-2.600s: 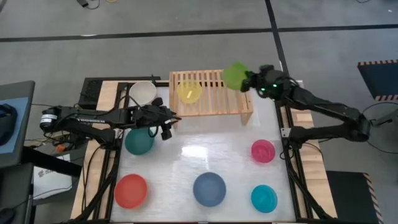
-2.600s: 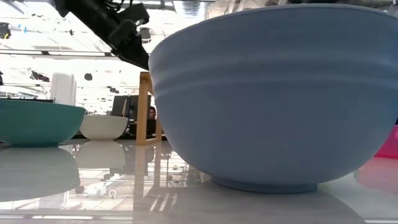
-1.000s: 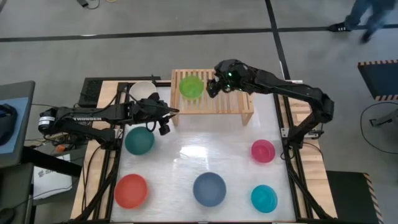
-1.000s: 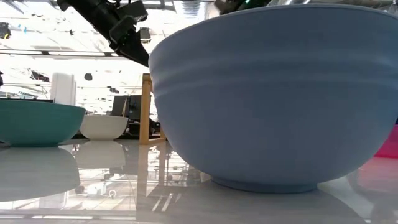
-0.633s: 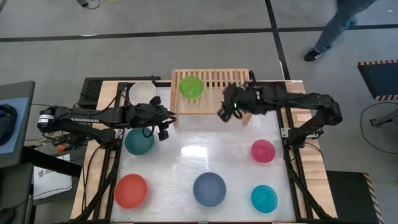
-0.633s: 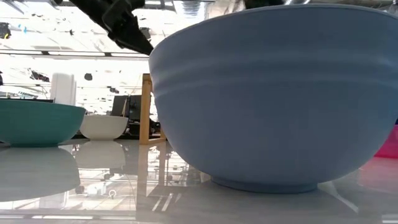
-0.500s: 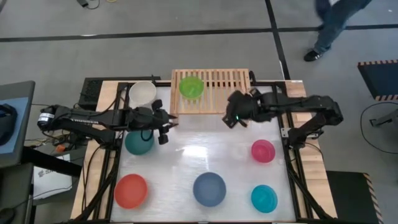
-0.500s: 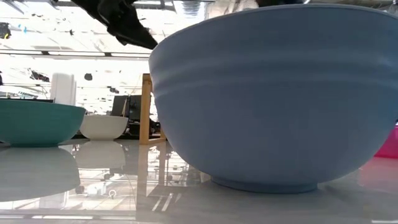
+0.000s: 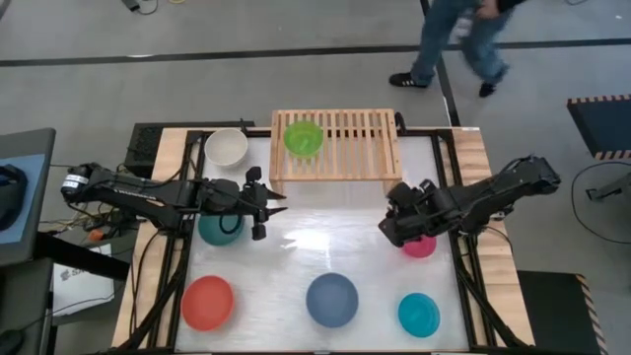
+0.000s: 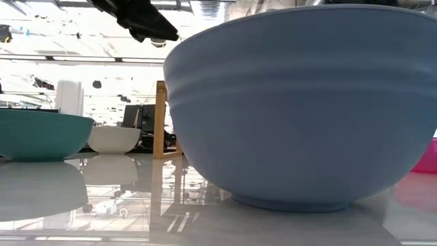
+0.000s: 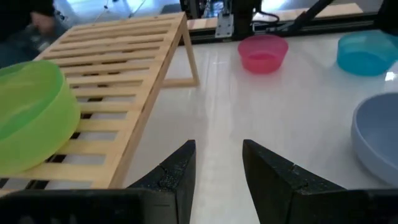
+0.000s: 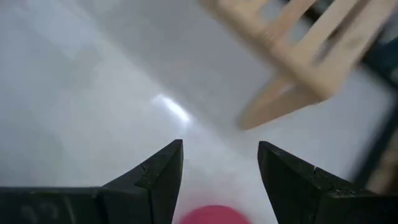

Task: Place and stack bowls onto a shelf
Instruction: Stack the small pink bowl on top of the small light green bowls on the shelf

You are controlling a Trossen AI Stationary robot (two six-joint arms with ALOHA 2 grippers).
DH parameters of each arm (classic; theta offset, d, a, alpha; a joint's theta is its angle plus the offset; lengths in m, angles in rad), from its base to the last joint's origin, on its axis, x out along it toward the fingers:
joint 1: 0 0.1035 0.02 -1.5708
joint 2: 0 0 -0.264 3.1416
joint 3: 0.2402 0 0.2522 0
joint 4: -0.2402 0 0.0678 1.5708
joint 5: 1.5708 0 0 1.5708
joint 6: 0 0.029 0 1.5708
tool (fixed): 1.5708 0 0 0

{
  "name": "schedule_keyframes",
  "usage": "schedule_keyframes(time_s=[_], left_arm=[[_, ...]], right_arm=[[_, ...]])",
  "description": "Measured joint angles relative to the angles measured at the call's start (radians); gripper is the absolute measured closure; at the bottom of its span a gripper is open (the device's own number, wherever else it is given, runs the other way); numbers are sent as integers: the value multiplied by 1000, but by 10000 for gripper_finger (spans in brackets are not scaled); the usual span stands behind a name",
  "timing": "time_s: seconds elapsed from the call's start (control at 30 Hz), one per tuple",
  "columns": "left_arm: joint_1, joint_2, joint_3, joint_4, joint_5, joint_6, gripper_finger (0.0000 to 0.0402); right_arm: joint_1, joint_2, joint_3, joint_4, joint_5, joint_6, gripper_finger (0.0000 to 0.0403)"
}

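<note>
The pale wooden shelf [image 9: 347, 148] stands at the table's far middle, and a lime green bowl [image 9: 304, 136] rests on its slatted top at the left end [image 11: 28, 118]. On the table sit a white bowl [image 9: 226, 148], a dark teal bowl [image 9: 217, 227], a red bowl [image 9: 207, 302], a slate blue bowl [image 9: 331, 299], a cyan bowl [image 9: 419, 314] and a magenta bowl [image 9: 422, 247]. My left gripper [image 9: 276, 203] hovers open in front of the shelf's left leg, holding nothing [image 11: 217, 155]. My right gripper [image 9: 388, 228] is open and bare above the magenta bowl's left rim [image 12: 211, 214].
In the low view the slate blue bowl [image 10: 300, 102] fills the front, with the teal bowl [image 10: 41, 137], the white bowl [image 10: 113, 139] and a shelf leg [image 10: 159, 119] behind. The shelf's right two thirds are bare slats. A person [image 9: 458, 39] walks on the floor beyond the table.
My right gripper has drawn back from beside the green bowl on the shelf, toward the table's near and right edges, and now hangs over the magenta bowl. The green bowl has stayed on the shelf. My left gripper has shifted a little toward the near edge.
</note>
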State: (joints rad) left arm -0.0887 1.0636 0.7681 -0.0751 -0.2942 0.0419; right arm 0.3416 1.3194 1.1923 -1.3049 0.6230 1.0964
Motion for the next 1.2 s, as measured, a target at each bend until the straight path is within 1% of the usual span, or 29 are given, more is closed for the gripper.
schedule_keyframes(time_s=[0.07, 0.13, 0.3, 0.37, 0.47, 0.63, 0.8, 0.93, 1.03, 1.2], left_arm=[[0, 25, 0, 29, 1, 4, 283], [0, 56, 0, 68, 7, 19, 283], [0, 142, 0, 151, 23, 50, 282], [0, 165, 3, 156, 23, 52, 280], [1, 175, 7, 163, 9, 52, 272], [1, 174, 8, 191, 21, 31, 251], [-1, 183, 8, 186, 47, -15, 235], [2, 183, 8, 181, 36, -7, 235], [6, 183, 8, 181, 20, 4, 235], [13, 183, 8, 172, 11, -2, 235]], right_arm=[[0, -45, -75, 70, -45, 19, 171], [-1, -80, -131, 105, -84, 31, 171], [-1, -135, -236, 82, -204, 67, 171], [-1, -154, -273, 80, -252, 82, 171], [2, -181, -326, 92, -304, 98, 171], [12, -213, -431, 138, -397, 132, 171], [32, -216, -501, 134, -426, 201, 171], [31, -201, -500, 140, -412, 213, 171], [-1, -188, -500, 136, -401, 216, 171], [-91, -147, -500, 136, -395, 215, 171]])
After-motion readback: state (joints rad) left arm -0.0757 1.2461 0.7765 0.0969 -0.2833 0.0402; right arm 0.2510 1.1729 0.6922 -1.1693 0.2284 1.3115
